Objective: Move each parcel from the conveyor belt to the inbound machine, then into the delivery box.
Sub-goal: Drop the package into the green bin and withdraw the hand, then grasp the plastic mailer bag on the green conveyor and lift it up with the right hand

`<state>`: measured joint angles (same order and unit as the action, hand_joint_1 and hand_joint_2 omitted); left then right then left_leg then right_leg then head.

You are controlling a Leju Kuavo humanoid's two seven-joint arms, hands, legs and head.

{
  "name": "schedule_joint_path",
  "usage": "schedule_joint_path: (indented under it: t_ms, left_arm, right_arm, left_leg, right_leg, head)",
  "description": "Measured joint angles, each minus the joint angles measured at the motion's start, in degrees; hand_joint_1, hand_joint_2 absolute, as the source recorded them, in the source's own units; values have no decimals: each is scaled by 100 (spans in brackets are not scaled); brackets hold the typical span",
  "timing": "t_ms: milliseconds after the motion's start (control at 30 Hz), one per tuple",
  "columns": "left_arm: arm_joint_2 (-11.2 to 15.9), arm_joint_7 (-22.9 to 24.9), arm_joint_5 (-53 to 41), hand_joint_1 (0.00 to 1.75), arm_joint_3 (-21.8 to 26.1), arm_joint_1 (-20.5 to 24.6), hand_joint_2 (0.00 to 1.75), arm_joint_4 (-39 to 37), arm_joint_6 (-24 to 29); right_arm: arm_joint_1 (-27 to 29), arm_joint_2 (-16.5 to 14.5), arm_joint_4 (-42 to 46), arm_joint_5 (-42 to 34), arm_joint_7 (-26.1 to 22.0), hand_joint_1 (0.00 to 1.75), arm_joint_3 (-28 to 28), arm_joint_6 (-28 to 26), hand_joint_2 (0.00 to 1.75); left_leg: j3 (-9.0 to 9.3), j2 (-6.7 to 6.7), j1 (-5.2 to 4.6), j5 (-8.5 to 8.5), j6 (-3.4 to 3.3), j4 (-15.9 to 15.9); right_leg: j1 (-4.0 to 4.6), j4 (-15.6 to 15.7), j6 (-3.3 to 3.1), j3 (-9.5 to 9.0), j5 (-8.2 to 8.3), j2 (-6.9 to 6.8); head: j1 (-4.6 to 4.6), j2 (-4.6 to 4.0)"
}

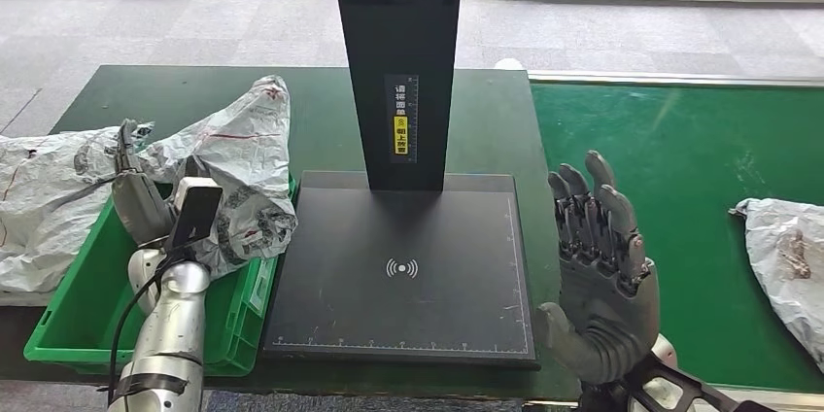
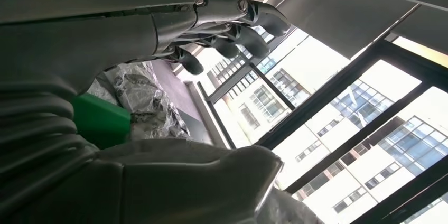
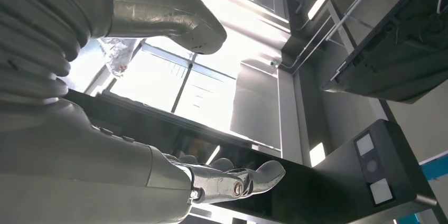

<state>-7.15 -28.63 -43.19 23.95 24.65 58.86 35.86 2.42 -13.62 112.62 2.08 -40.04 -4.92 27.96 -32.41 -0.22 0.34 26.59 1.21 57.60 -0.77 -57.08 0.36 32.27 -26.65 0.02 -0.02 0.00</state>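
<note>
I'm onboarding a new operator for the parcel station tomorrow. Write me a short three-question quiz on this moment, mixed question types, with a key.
1. True or false: a parcel lies on the black scanner plate of the inbound machine.
2. Multiple choice: where is the parcel still waiting for pickup? A) on the green conveyor belt, toward the robot's right; B) under the scanner's post; C) in the right hand.
3. Short answer: what is each hand doing?

Key
1. False; the plate is bare.
2. A; the grey parcel lies at the belt's right edge.
3. The right hand is raised, open and holding nothing; the left hand is at the green delivery box, against the crumpled parcel there.
</note>
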Motion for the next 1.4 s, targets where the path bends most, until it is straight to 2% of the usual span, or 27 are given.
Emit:
schedule_joint_path:
  t_ms: [200,433,567,800,933,1000,1033,1067,1133,1200,1300,1400]
  left_arm:
    - [-61,-101,-77,0,51,4,0,63,168]
    - [-608,-526,-610,0,781,-69,0,920,401]
    - [-851,-599,-252,0,1076,-164,0,1407,406]
    - [-913,36,-114,0,867,-647,0,2315,401]
    - [-914,-161,1025,0,482,-1034,0,2871,129]
    - [-896,-353,1836,0,201,-1285,0,3148,-347]
    - [-876,-453,2371,0,20,-1432,0,3298,-812]
    - [-844,-533,2984,0,-192,-1586,0,3440,-1472]
    - [-754,-601,4123,0,-672,-1881,0,3658,-3121]
    - [-673,-590,4669,0,-1056,-2084,0,3765,-4370]
    - [-604,-577,4823,0,-1400,-2182,0,3784,-5002]
    - [-564,-596,4816,0,-1660,-2231,0,3671,-5637]
  right_arm:
    - [15,-3,-5,-7,0,0,0,1,175]
    - [25,-14,-58,-23,1,0,0,16,175]
    - [23,-15,-115,-19,2,0,0,-39,175]
    - [24,-15,-130,-9,0,0,0,-97,175]
    - [30,-14,-133,29,0,0,0,-203,175]
    - [47,-7,-138,84,0,0,0,-347,175]
    - [64,3,-146,131,0,0,6,-470,175]
    - [95,21,-162,196,0,0,25,-640,175]
    - [191,74,-217,337,1,0,94,-1048,175]
    - [281,125,-272,406,2,0,168,-1316,175]
    - [411,179,-311,541,1,0,266,-1621,175]
    - [571,223,-367,915,5,0,410,-2217,175]
  left_leg:
    - [-1,0,0,0,0,0]
    - [-7,-1,0,0,0,0]
    - [-6,0,0,0,0,0]
    - [-7,0,1,1,0,0]
    - [-7,2,0,1,0,0]
    - [-7,1,0,2,-1,0]
    - [-6,2,0,3,-2,0]
    - [-6,1,-1,4,-3,0]
    - [-10,-5,-1,5,-4,0]
    - [-14,-6,-3,5,-5,0]
    - [-13,4,-5,5,-5,1]
    - [-14,-2,-5,5,-5,2]
  right_leg:
    - [0,-1,0,-1,0,0]
    - [0,0,0,-1,0,-1]
    - [0,0,0,0,0,-1]
    - [1,-1,0,3,-1,0]
    - [0,0,0,4,-2,2]
    - [-1,2,1,4,-4,1]
    - [-1,4,1,4,-4,1]
    - [-1,5,2,4,-5,0]
    - [-2,8,3,2,-6,-7]
    - [-3,8,5,4,-5,-10]
    - [-4,9,6,10,-3,-1]
    - [-4,9,6,9,-4,-5]
  head:
    - [0,0]
    - [0,0]
    - [0,0]
    - [0,0]
    - [0,0]
    - [-1,0]
    - [-1,0]
    - [-2,0]
    - [-1,0]
    - [0,0]
    - [-1,0]
    - [0,0]
